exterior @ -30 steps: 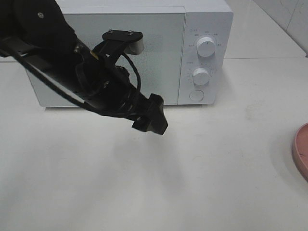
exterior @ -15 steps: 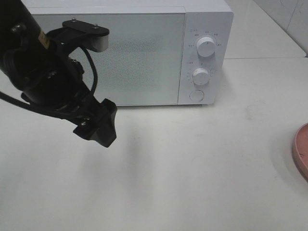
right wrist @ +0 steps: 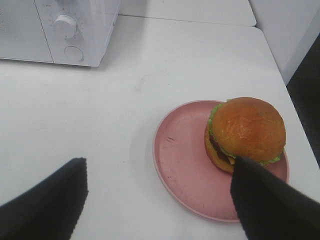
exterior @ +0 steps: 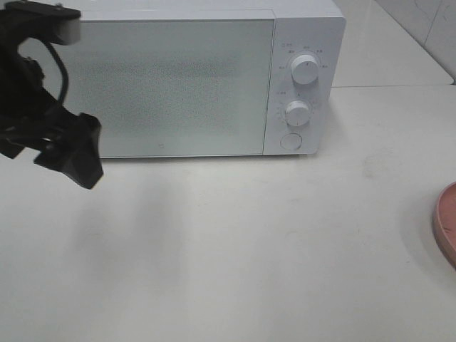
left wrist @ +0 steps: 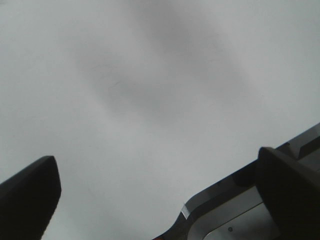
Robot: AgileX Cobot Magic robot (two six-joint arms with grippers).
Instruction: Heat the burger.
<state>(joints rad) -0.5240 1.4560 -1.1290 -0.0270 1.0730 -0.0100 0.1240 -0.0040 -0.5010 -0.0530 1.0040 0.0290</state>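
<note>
While both pincers gape empty — left pincer [left wrist: 155, 200], right pincer [right wrist: 160, 200] — we count one burger [right wrist: 246, 132], domed and glossy. One round pink plate [right wrist: 182, 165] carries it; one boxy white microwave [exterior: 192, 78] stands shut.

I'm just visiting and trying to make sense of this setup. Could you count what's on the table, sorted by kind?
Microwave: 1
Pink plate: 1
Burger: 1, sitting on the plate
Total: 3
</note>
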